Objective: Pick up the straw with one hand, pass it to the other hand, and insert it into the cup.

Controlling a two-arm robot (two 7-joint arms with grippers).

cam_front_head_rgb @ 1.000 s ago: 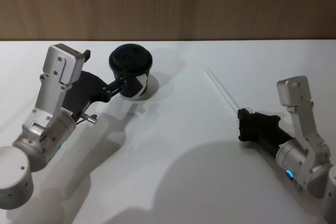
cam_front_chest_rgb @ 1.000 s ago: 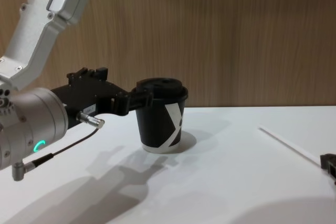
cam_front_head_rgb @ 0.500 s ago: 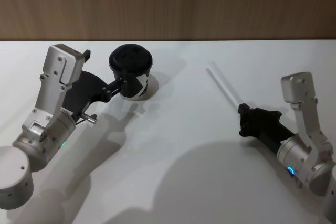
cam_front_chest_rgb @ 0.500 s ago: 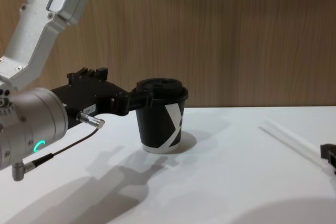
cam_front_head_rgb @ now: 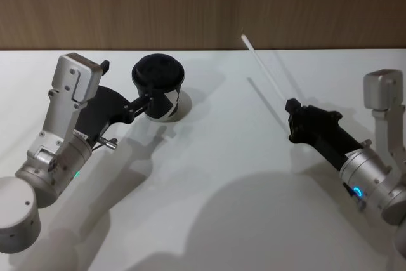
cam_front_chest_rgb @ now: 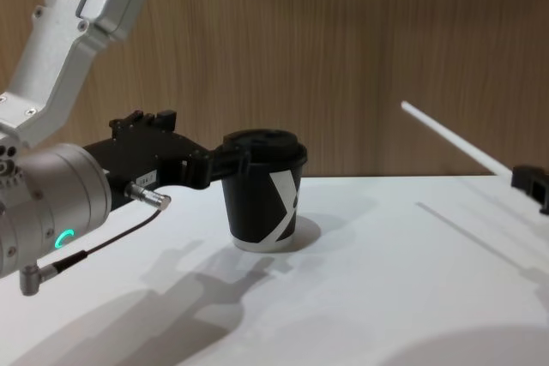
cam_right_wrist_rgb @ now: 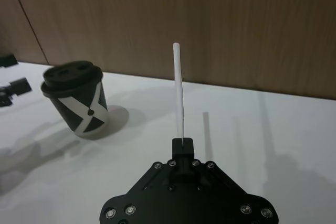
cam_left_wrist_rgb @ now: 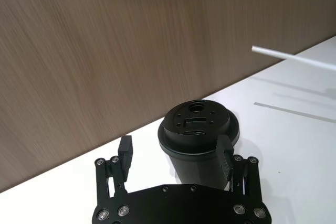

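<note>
**Straw and cup at the hand-over stage.** The straw (cam_front_head_rgb: pixel 265 68) is held by its lower end in the right pincer (cam_front_head_rgb: pixel 291 106), whose jaws are pinched narrowly on it. It stands off the white counter (cam_front_head_rgb: pixel 209 214), with its free tip slanting toward 11 o'clock and a thin shadow on the surface beneath. In the head view it sits at about 2 o'clock on the counter, well apart from the cup (cam_front_head_rgb: pixel 160 90), which stands upright at about 10 o'clock.

The left pincer (cam_left_wrist_rgb: pixel 175 149) meets the cup from its 8 o'clock side with jaws spread wide. One finger lies against the rim and the other stands apart, so the cup is flanked, not gripped.

Progress, as judged: the pick-up is done, while the hand-over to the left pincer and the insertion remain. The lid (cam_left_wrist_rgb: pixel 197 121) is on and shows small openings on top.

Nearby are a thin black cable (cam_front_head_rgb: pixel 109 145) with a silver plug on the left arm and a wooden wall (cam_front_head_rgb: pixel 190 4) behind. The likely hindrance is the left pincer's own place around the cup, which it would have to leave to receive the straw.
</note>
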